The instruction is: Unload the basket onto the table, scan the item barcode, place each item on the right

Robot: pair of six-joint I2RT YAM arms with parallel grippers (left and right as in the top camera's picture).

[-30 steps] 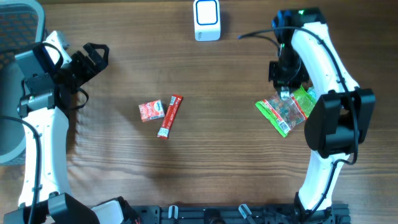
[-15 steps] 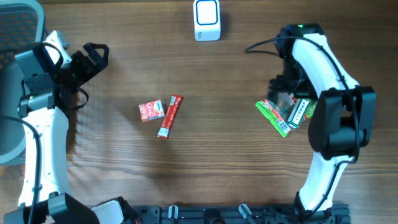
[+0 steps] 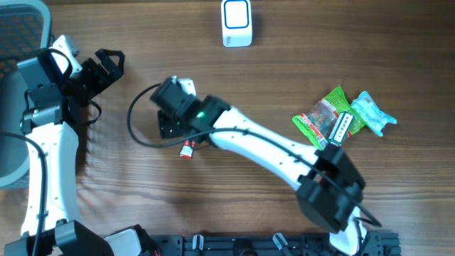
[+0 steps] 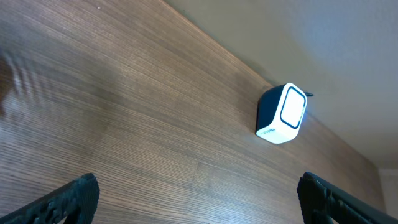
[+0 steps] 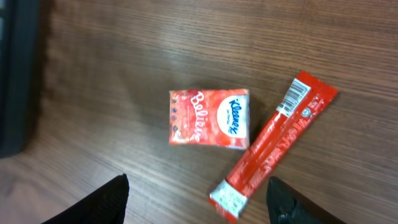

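On the far left, the left gripper [image 3: 108, 64] is open as wide as it goes and holds nothing. It is out at the left edge of the brown wooden table [image 3: 142, 203], well away from all the packs.

Near the middle lies a small red paper pack of tissues [image 5: 210, 119], flat on the table with its white label up. Just beside it, on its right in the right wrist view, lies a long thin red foil stick pack [image 5: 273, 146], tilted, with a barcode at its top end. The two are touching. The right gripper [image 5: 199, 204] hangs over them with its fingers spread apart and holds nothing.

At the top edge of the table stands the white and dark blue box scanner [image 3: 236, 23].

On the right lie a green plastic snack bag [image 3: 320, 121] and a light blue wrapped packet [image 3: 373, 114], touching each other. I cannot tell what is inside them.
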